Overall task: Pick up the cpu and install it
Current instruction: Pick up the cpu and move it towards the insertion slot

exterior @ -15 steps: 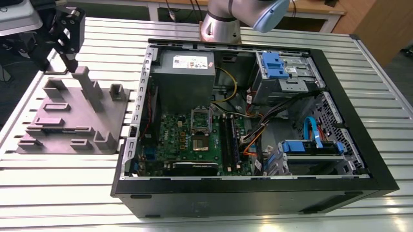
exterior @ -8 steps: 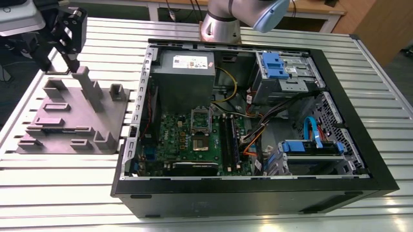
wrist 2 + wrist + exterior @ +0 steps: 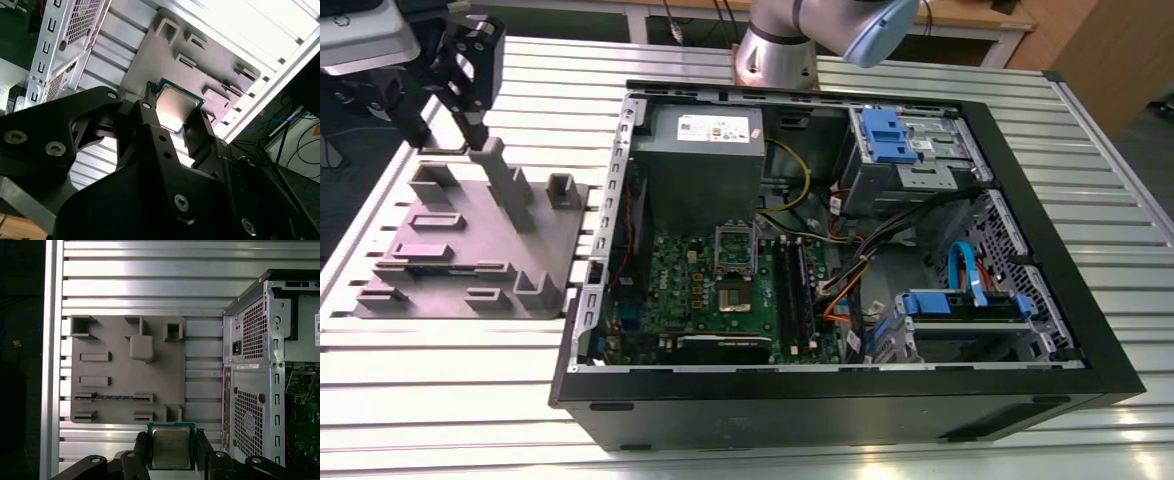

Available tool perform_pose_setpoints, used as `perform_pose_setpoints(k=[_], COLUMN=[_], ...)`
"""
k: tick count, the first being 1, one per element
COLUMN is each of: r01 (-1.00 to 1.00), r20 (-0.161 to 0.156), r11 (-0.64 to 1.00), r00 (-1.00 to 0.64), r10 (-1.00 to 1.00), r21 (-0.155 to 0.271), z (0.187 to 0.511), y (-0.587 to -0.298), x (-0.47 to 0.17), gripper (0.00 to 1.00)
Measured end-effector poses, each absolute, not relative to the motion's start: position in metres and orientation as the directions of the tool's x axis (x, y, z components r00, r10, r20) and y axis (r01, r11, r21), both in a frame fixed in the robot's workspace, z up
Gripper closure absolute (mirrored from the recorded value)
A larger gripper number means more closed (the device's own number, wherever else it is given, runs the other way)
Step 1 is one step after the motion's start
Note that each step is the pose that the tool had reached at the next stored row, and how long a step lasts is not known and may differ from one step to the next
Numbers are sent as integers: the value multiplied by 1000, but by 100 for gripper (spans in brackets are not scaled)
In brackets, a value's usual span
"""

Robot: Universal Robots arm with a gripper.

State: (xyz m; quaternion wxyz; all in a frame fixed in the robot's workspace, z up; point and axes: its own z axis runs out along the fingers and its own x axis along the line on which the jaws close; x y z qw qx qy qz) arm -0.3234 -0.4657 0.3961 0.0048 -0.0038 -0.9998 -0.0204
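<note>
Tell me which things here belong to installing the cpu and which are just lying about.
For the job:
cpu
gripper, shut on the cpu
socket on the board
computer case

Lying about:
grey holder tray
power supply box
blue drive brackets

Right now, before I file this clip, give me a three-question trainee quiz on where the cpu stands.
1. True or false: the gripper is shut on the cpu.
2. Relative to the computer case, the gripper is: A) inside B) outside, near the grey fixture plate C) resting on its rim.
3. Fill in: in the exterior view, the plate lies on the case's ___ side.
Key: 1 true; 2 B; 3 left.
</note>
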Motion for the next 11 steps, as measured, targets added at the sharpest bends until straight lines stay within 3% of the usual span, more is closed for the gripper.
perform_pose_setpoints(k=[11], r01=[8], r20=[10], r11=[999], r00=[-1000], r10=[7], r21=[41], z=[396], y=[-466], x=[-320], gripper=[53])
